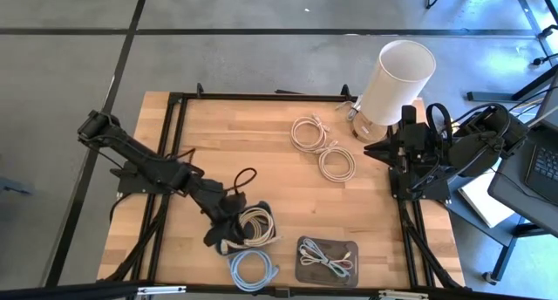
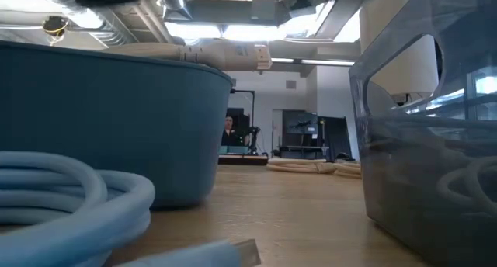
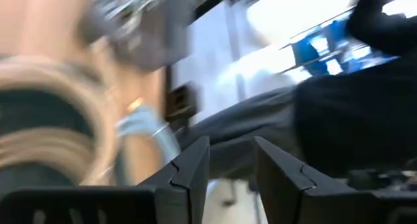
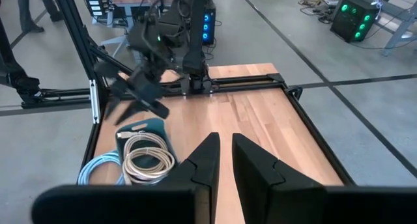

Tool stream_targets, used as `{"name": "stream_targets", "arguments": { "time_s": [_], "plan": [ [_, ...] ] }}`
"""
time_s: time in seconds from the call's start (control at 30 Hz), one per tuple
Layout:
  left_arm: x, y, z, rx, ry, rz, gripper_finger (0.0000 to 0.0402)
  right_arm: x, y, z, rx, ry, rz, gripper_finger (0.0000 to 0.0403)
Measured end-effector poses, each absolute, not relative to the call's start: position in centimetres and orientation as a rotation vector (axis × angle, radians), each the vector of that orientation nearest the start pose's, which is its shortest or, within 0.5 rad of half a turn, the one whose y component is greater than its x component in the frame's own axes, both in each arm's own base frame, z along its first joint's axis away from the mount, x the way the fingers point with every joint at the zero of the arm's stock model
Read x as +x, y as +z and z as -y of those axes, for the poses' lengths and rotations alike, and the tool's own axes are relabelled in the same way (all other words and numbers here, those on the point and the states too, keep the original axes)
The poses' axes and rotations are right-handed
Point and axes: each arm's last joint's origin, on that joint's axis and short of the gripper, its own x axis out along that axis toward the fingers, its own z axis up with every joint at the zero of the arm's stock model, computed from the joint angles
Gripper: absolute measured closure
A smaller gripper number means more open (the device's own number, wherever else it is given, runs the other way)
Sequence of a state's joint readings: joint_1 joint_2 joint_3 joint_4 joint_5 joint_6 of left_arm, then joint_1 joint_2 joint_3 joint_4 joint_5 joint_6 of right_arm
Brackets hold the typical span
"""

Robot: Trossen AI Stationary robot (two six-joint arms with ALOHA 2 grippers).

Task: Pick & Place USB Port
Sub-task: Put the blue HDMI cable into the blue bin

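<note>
**Hovering over the blue bin, left pincer empty**

Looking at the high view: left pincer [image 1: 228, 223] hangs at the edge of the blue bin [image 1: 261, 214], which holds a beige cable coil [image 1: 255, 225]. Light-blue coil [image 1: 251, 267] lies just beside it on the tabletop [image 1: 261, 152]; grey tray [image 1: 327, 261] with a cable sits near. Two more beige coils [image 1: 321, 147] lie side by side, near a white lamp [image 1: 392, 82]. Right pincer [image 1: 384, 152] waits at the right edge.

Low view: bin wall, a beige connector [image 2: 225, 53] over its rim, blue coil in front.

Left wrist: fingers [image 3: 192, 168] parted, nothing between them; blurred coil beyond.

Right wrist: fingers [image 4: 205, 162] nearly together, empty; other arm over the bin.

Judgement: either the reach or the release at the bin, cannot tell which. Bin wall and the close blue coil could snag the fingers.
</note>
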State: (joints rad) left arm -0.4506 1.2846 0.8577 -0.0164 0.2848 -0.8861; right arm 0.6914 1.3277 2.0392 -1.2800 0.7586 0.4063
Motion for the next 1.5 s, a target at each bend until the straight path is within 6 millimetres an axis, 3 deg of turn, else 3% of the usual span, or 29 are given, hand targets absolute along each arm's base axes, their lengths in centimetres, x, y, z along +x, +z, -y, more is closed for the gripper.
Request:
{"name": "stream_targets", "arguments": {
  "time_s": [0.23,0.5,0.77,1.0,1.27,1.5],
  "plan": [
    [23.7,27.9,15.7,-0.869,-0.516,-0.67,0.0303,15.0,51.7,-9.8,-0.004,-0.148,-0.402,0.0357],
    [23.0,26.3,19.7,-0.936,-0.486,-0.675,0.0319,15.0,51.7,-9.8,-0.027,-0.151,-0.401,0.0357],
    [24.9,24.3,25.0,-0.863,-0.56,-0.784,0.0338,15.0,51.8,-9.8,-0.022,-0.153,-0.395,0.0357],
    [27.1,20.7,27.6,-0.757,-0.638,-0.942,0.0343,15.0,51.9,-9.8,-0.009,-0.151,-0.38,0.0357],
    [27.3,17.0,27.2,-0.61,-0.636,-1.13,0.0321,15.1,52.1,-9.9,0.011,-0.144,-0.365,0.0357],
    [28.7,16.8,25.3,-0.521,-0.632,-1.1,0.0257,15.1,52.1,-9.9,0.011,-0.143,-0.365,0.0357]
  ]
}}
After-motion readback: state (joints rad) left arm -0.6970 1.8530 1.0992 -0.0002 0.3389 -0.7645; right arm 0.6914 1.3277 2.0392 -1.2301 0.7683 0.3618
